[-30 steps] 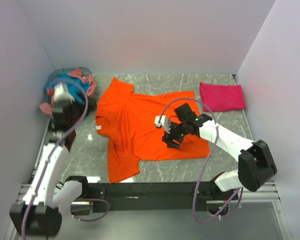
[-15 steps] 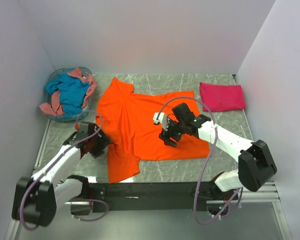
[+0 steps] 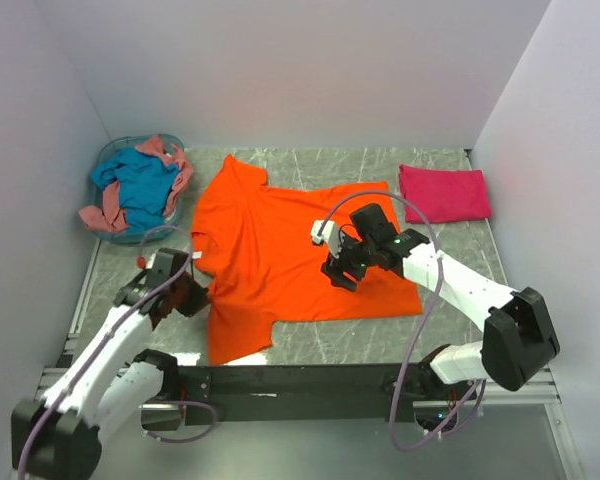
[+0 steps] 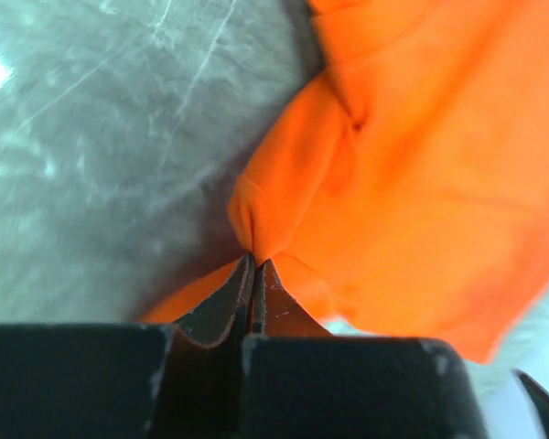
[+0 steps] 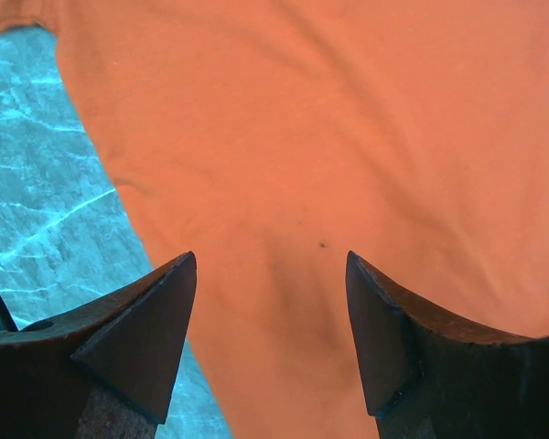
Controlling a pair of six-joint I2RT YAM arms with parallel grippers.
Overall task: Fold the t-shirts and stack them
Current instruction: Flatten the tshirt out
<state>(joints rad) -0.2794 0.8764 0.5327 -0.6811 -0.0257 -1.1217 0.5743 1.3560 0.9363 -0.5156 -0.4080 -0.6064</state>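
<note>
The bright orange t-shirt [image 3: 280, 250] lies spread on the grey table, with one sleeve toward the back. My left gripper [image 3: 195, 295] is at its near-left edge; in the left wrist view the left gripper [image 4: 254, 261] is shut on a bunched pinch of the orange cloth [image 4: 412, 183]. My right gripper [image 3: 340, 272] hovers over the shirt's right half. The right wrist view shows the right gripper [image 5: 270, 265] open, with the orange cloth [image 5: 302, 119] beneath and nothing between its fingers. A folded magenta t-shirt [image 3: 443, 193] lies at the back right.
A pale blue round basket [image 3: 140, 238] at the back left holds a teal t-shirt [image 3: 140, 180] and a salmon one [image 3: 100, 215] hanging over its rim. White walls close in the table on three sides. A black rail [image 3: 300, 378] runs along the near edge.
My left arm swung from the basket down to the orange shirt's near-left edge, shut on the cloth and dragged that edge slightly left. The right arm barely moved.
</note>
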